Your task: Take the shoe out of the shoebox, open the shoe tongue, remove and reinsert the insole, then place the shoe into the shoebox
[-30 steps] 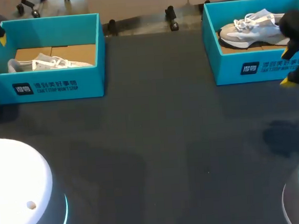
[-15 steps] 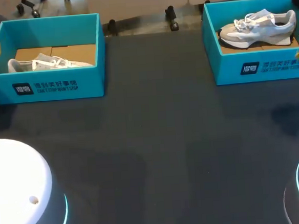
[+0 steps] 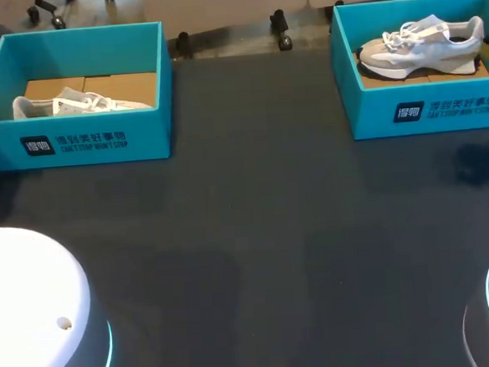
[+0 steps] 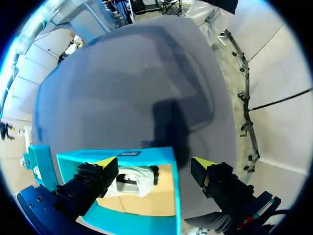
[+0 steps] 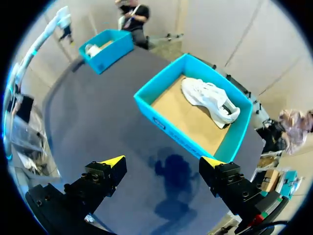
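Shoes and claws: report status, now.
Left claw open, empty, left shoebox ahead. Right claw open, empty, right shoebox ahead. Left shoe, right shoe each in own box. Nothing in the way.

Print sits on the front wall of the left shoebox point(image 3: 153, 131): a dark square logo patch point(image 3: 37, 146) with two lines of dark lettering point(image 3: 91, 141) beside it. The right shoebox point(image 3: 366, 118) carries the same layout on its front wall. From the wrist cameras, that print is too small to make out.
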Tool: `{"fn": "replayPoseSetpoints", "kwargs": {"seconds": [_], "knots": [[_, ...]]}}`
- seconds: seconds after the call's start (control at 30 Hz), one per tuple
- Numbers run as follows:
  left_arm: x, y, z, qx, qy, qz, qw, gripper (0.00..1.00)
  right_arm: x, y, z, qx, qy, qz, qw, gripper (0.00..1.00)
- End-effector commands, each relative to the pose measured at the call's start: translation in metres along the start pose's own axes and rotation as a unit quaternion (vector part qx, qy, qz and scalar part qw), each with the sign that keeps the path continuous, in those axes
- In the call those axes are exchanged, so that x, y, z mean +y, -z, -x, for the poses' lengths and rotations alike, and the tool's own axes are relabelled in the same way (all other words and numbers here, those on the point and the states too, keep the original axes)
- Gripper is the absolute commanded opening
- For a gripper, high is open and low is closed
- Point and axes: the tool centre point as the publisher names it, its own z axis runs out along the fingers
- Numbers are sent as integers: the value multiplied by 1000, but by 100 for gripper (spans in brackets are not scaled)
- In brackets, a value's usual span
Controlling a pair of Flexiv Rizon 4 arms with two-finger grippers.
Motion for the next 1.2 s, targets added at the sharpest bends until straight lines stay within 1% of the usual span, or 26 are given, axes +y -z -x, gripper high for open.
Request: {"fn": "replayPoseSetpoints", "kwargs": {"seconds": [0.03, 0.6, 0.63, 0.7, 0.73, 0.83, 0.93, 1.0, 1.03, 1.07, 1.2], "knots": [[-11, -2, 8, 8, -22, 8, 1000, 100, -5, -5, 0, -2, -2, 10, 1000, 100], [-11, -2, 8, 8, -22, 8, 1000, 100, -5, -5, 0, -2, -2, 10, 1000, 100], [-14, -2, 11, 11, -23, 9, 1000, 100, -5, -5, 0, -2, -2, 10, 1000, 100], [-19, -3, 17, 11, -17, 5, 1000, 100, -6, -4, 9, -37, -42, 14, 998, 100], [-22, -4, 19, 12, -16, 7, 1000, 100, -6, -4, 13, -51, -59, 5, 997, 100], [-34, -3, 23, 11, -10, 10, 1000, 100, -8, -5, 25, -84, -117, 5, 990, 100], [-46, -1, 22, -3, -7, 3, 1000, 100, -9, -7, 44, -99, -154, 0, 983, 100], [-53, -1, 22, -5, -6, 0, 1000, 100, -5, -12, 54, -102, -166, -21, 981, 100], [-56, -1, 21, -8, -3, -2, 1000, 100, 0, -14, 60, -102, -165, -20, 981, 100], [-59, -1, 21, -11, 1, -9, 1000, 100, 2, -17, 66, -101, -176, -29, 979, 100], [-74, -3, 20, -7, 4, -10, 1000, 100, 7, -27, 96, -103, -191, -39, 975, 100]]}}
